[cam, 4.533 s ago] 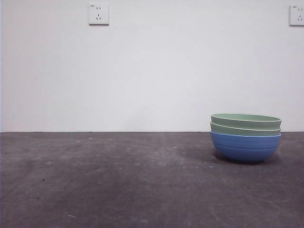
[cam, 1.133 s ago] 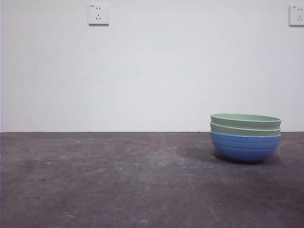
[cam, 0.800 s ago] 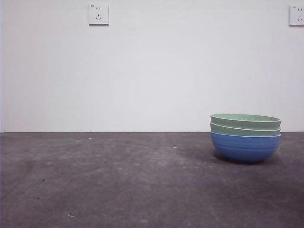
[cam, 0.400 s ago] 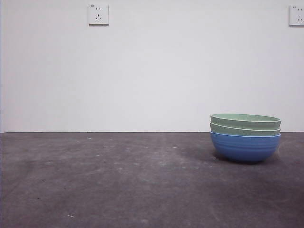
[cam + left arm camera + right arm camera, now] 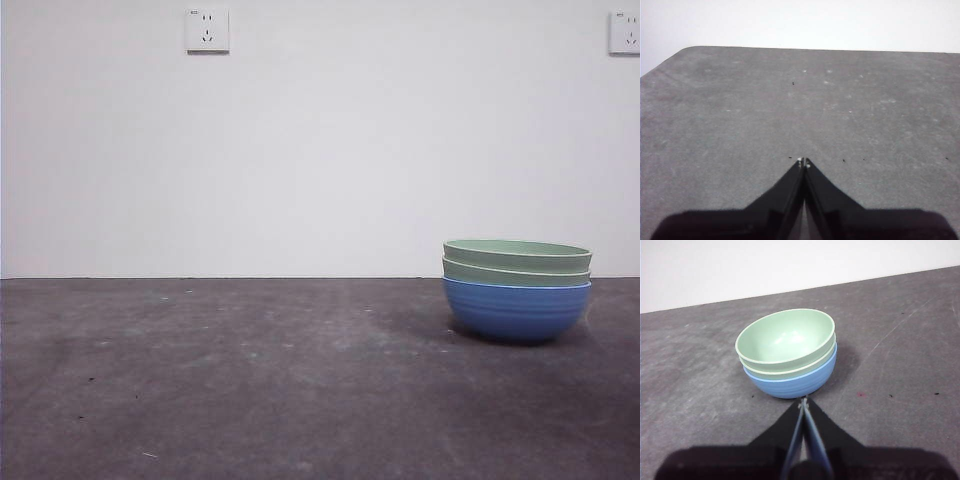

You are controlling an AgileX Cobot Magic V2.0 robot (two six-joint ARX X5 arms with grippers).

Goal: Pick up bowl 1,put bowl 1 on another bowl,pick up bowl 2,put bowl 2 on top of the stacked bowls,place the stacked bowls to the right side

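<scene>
While the grey counter (image 5: 250, 390) stretches wide under a white wall (image 5: 320, 150), the stacked bowls (image 5: 517, 290) stand on its right side, two pale green ones nested in the blue bowl (image 5: 516, 310). The right gripper (image 5: 803, 401) hangs just in front of the stack, jaws pressed together and not touching it. The left gripper (image 5: 803, 161), jaws likewise together, hangs over bare counter.
</scene>
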